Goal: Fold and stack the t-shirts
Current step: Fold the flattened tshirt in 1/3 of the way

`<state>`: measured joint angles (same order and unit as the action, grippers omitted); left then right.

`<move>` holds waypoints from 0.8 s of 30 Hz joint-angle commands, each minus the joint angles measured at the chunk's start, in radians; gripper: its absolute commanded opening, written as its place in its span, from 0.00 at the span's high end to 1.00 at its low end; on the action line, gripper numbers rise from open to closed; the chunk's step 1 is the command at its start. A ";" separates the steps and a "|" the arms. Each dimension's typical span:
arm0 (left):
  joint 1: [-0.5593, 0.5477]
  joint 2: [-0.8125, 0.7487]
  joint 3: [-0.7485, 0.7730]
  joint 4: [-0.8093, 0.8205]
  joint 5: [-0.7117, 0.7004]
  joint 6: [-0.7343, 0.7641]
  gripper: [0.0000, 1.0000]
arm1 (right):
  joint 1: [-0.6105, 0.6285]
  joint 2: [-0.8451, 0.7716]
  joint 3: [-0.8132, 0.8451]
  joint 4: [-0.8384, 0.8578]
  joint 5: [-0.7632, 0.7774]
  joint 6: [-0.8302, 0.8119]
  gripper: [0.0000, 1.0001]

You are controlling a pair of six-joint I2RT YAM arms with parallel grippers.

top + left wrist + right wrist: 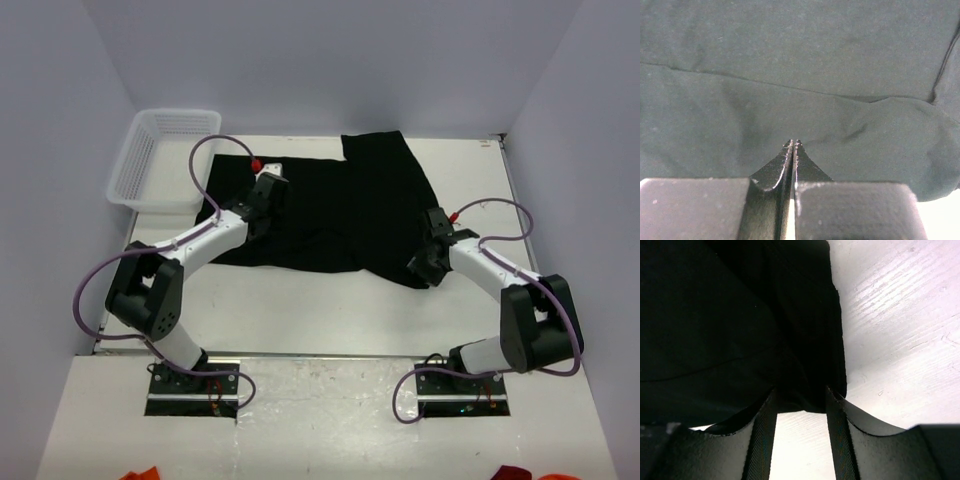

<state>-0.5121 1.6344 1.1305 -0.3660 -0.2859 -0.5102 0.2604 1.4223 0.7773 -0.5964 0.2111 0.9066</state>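
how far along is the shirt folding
Nothing looks folded or stacked yet: one shirt lies spread on the table. In hand: left gripper shut and empty above its cloth, right gripper open around its near right corner. Folding and stacking all remain.

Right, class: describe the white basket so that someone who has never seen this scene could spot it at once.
Start at the white table, walled on three sides. Look to its far left corner, beyond the left arm and just left of the spread black t-shirt. The basket stands there: the only white, mesh-walled, open container in sight.
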 commanded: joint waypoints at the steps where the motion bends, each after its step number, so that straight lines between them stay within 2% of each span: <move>1: -0.003 0.025 -0.006 0.032 0.034 0.030 1.00 | -0.006 -0.025 -0.012 0.023 -0.004 0.044 0.58; 2: -0.003 0.051 -0.005 0.044 0.074 0.036 1.00 | -0.006 -0.037 -0.018 0.018 0.008 0.046 0.62; 6: -0.009 0.110 0.008 0.055 0.137 0.032 1.00 | -0.009 -0.066 -0.030 -0.006 0.045 0.057 0.67; 9: -0.017 0.145 0.005 0.053 0.128 0.021 1.00 | -0.012 -0.089 -0.030 -0.028 0.066 0.067 0.85; 10: -0.017 0.160 0.006 0.049 0.117 0.015 1.00 | -0.015 -0.095 -0.030 -0.042 0.073 0.071 0.97; 11: -0.017 0.168 0.009 0.030 0.085 0.006 1.00 | -0.016 -0.106 -0.029 -0.046 0.079 0.071 1.00; 24: -0.016 0.297 0.038 -0.037 0.030 -0.067 1.00 | -0.098 -0.137 0.004 -0.169 0.209 0.028 1.00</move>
<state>-0.5251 1.8740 1.1679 -0.3679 -0.2230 -0.5438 0.1925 1.3167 0.7540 -0.6987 0.3283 0.9455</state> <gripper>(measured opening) 0.002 0.007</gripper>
